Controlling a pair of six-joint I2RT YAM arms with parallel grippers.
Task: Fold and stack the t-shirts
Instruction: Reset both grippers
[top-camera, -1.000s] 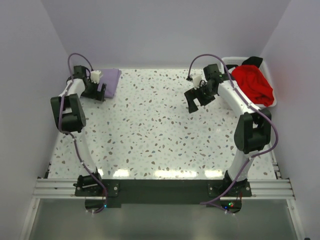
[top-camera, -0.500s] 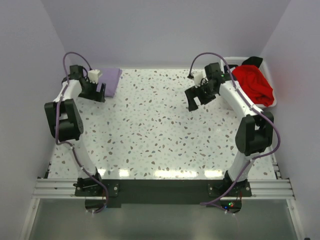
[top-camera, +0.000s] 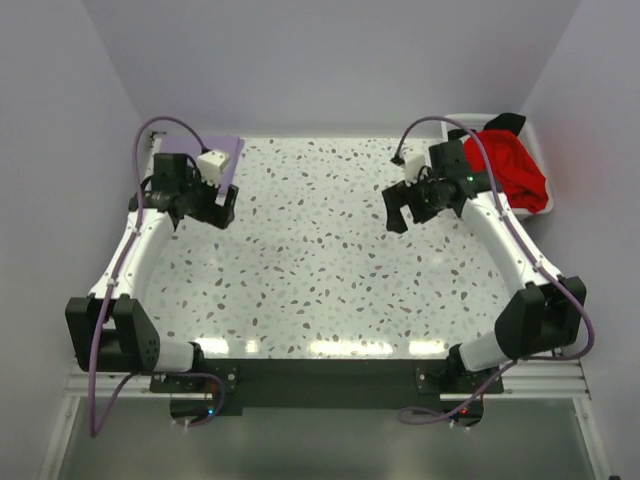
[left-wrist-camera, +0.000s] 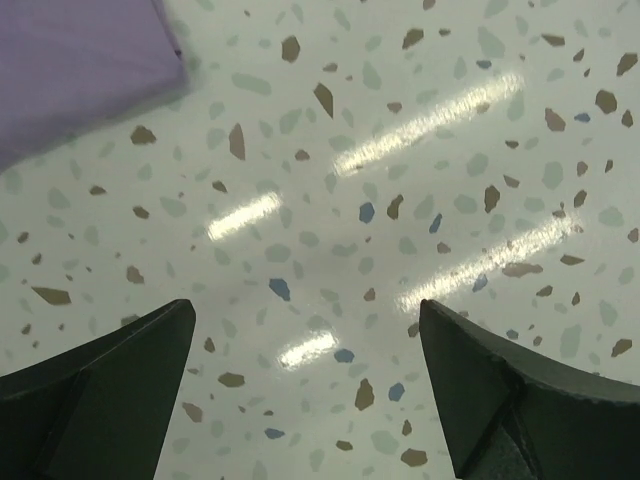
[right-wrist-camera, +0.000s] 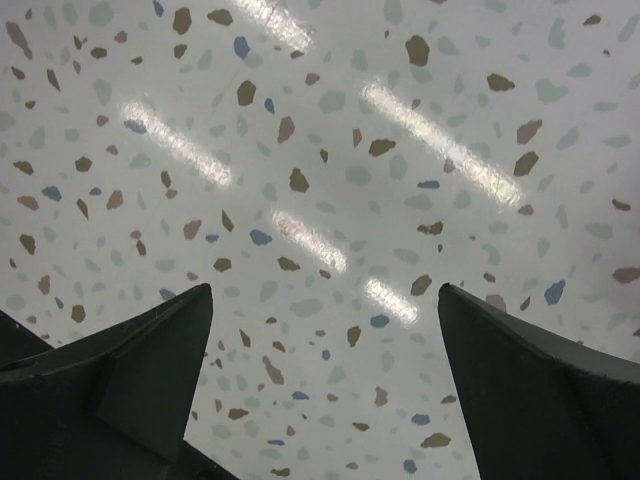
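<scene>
A folded lavender t-shirt (top-camera: 222, 149) lies flat at the far left of the table; its corner (left-wrist-camera: 80, 70) shows at the upper left of the left wrist view. A bright red t-shirt (top-camera: 510, 165) is bunched in the white basket (top-camera: 465, 122) at the far right, with a bit of black t-shirt (top-camera: 506, 122) at its far rim. My left gripper (top-camera: 222, 208) hangs open just in front of the lavender shirt, nothing between its fingers (left-wrist-camera: 110, 390). My right gripper (top-camera: 408, 207) hangs open over bare table, left of the basket, its fingers (right-wrist-camera: 530, 390) empty.
The speckled terrazzo tabletop (top-camera: 320, 260) spreads between the two arms. White walls close in the back and both sides. The arms' bases sit on a black rail (top-camera: 320, 380) along the near edge.
Both arms have lifted their grippers higher. The left gripper has come off the lavender shirt and swung right; the right gripper has moved slightly nearer and right. Both jaws stay open.
</scene>
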